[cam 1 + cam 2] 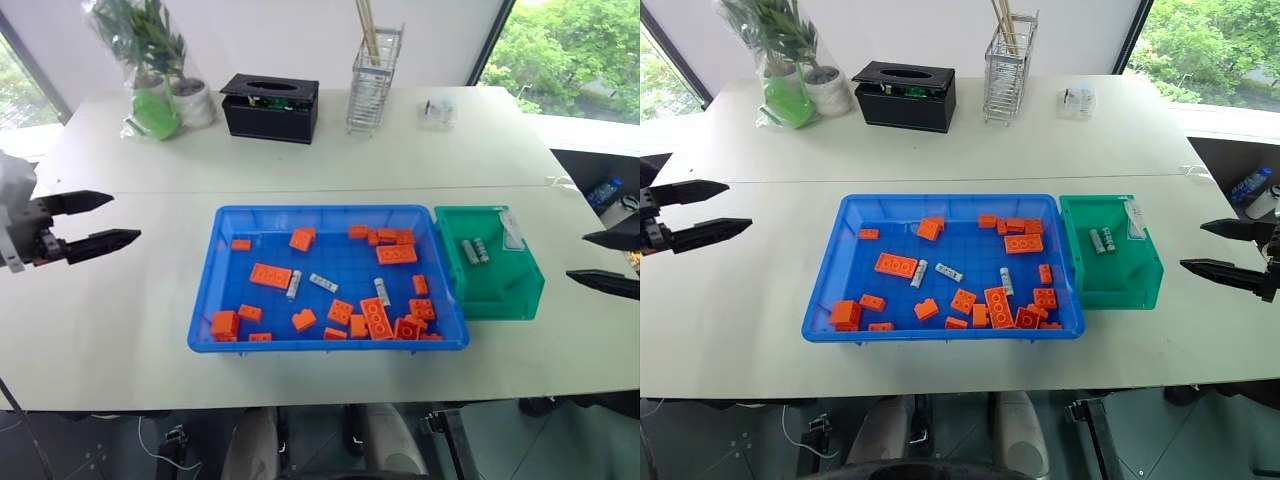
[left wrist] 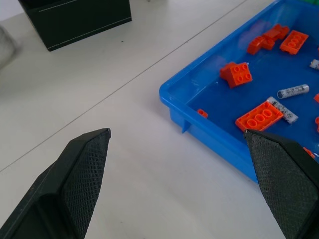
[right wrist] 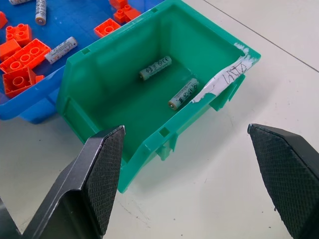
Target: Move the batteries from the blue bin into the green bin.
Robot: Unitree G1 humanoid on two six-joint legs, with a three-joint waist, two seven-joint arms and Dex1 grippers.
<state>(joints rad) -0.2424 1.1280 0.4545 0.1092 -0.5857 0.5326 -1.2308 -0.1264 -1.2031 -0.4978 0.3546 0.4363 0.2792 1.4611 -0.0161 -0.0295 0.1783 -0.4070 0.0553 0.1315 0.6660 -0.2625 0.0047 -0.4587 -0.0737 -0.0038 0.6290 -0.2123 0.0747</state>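
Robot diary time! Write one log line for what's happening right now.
left gripper: open, empty | right gripper: open, empty | green bin: two batteries | blue bin: three batteries left

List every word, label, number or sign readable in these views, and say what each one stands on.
No text reads clearly.
Strip of white tape on the rim of the green bin: dark handwriting, too scrawled to read.
Two batteries in the green bin: printed labels, too small to read.
Batteries in the blue bin: print too small to read.
Black box: no lettering to make out.
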